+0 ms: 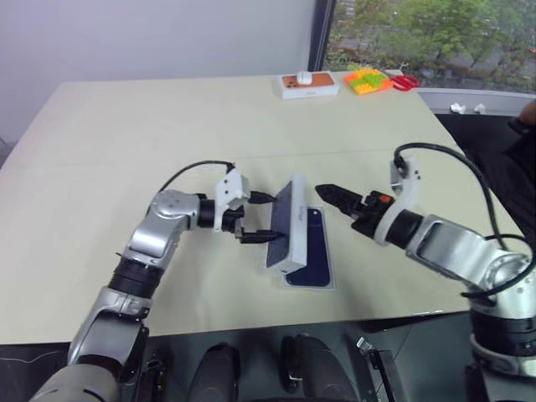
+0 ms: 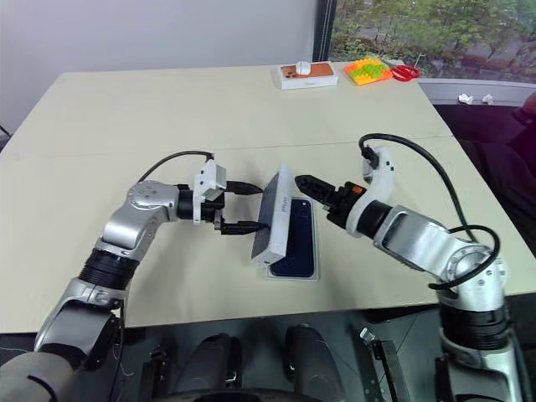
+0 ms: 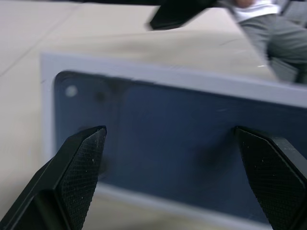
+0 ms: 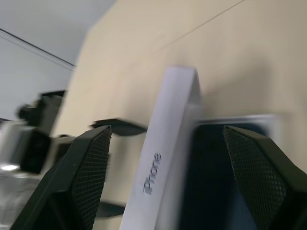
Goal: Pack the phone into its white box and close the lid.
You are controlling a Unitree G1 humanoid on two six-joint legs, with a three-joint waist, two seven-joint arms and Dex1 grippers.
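The phone (image 1: 311, 244), dark navy, lies flat in the white box (image 1: 308, 286) near the table's front middle. The lid (image 1: 287, 219) stands tilted on its long edge over the box's left side. Its printed blue top (image 3: 182, 148) faces my left gripper (image 1: 270, 219). That gripper is open, with its fingertips (image 3: 81, 158) at the printed face, one near each end. The lid's white side reads "iPhone" (image 4: 154, 178). My right gripper (image 1: 322, 191) hovers open just right of the lid's upper edge, above the phone, with nothing between its fingers (image 4: 86, 163).
At the table's far edge sit a small box with orange print (image 1: 308, 84), an orange and green block toy (image 1: 367, 80) and red scissors (image 1: 405, 82). The table's front edge runs just below the white box.
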